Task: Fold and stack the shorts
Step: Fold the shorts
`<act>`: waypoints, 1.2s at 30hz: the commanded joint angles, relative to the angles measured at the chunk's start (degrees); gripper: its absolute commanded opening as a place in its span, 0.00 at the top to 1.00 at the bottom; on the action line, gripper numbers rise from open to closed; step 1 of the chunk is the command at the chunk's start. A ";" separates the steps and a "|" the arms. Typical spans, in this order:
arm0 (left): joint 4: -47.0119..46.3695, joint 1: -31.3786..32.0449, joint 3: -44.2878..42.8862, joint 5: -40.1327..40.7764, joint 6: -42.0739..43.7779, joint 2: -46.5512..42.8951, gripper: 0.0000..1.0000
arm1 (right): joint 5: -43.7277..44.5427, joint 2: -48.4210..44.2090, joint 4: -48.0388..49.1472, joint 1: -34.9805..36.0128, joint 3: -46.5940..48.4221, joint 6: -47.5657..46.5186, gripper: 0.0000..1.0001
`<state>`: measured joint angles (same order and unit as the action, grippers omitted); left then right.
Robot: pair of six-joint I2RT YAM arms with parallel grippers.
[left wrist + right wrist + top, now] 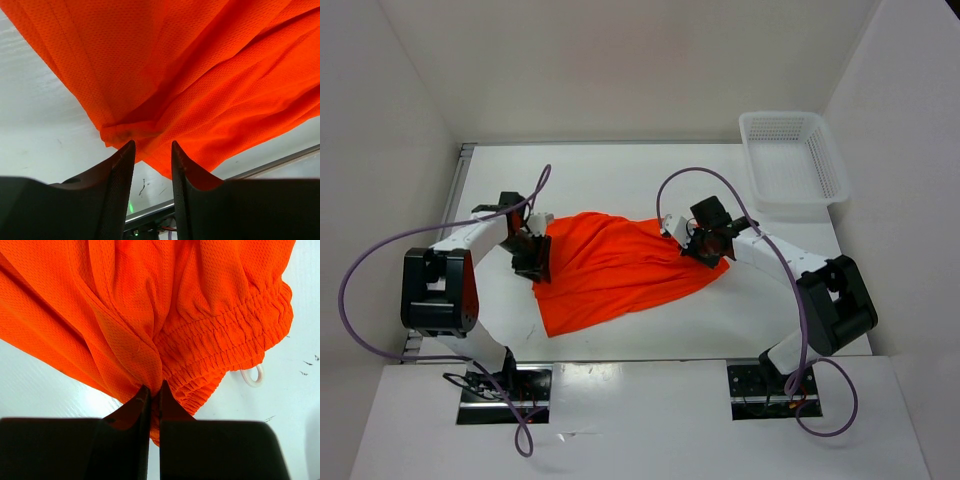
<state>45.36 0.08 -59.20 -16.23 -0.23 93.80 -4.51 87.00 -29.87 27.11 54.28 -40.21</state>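
The orange shorts (620, 268) lie spread and creased on the white table between both arms. My left gripper (533, 255) is at their left edge. In the left wrist view it (153, 144) is open with a narrow gap, and a bunched corner of the shorts (125, 132) lies just past the fingertips, not between them. My right gripper (705, 245) is at the right edge. In the right wrist view it (154, 387) is shut on a fold of the shorts (140, 350) beside the gathered waistband. A white drawstring loop (251, 376) pokes out beside it.
A white mesh basket (790, 160) stands at the far right corner of the table. White walls enclose the table on three sides. A metal rail (280, 162) runs along the table edge in the left wrist view.
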 commanded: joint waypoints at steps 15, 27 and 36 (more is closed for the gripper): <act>-3.97 0.36 -1.36 8.05 0.23 -1.08 0.51 | 0.65 0.89 -0.28 -0.22 1.44 -0.93 1.00; 0.69 0.36 -1.18 -0.29 0.23 3.32 0.62 | 0.65 0.89 -0.81 -0.22 1.97 -1.45 1.00; 3.58 0.36 -1.79 -0.29 0.23 3.94 0.98 | 1.17 0.89 -0.81 -0.22 1.97 -1.45 1.00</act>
<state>46.70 0.21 -59.90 -14.94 -0.25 97.69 -4.25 87.70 -29.89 27.11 54.39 -40.62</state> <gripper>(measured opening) 0.042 0.059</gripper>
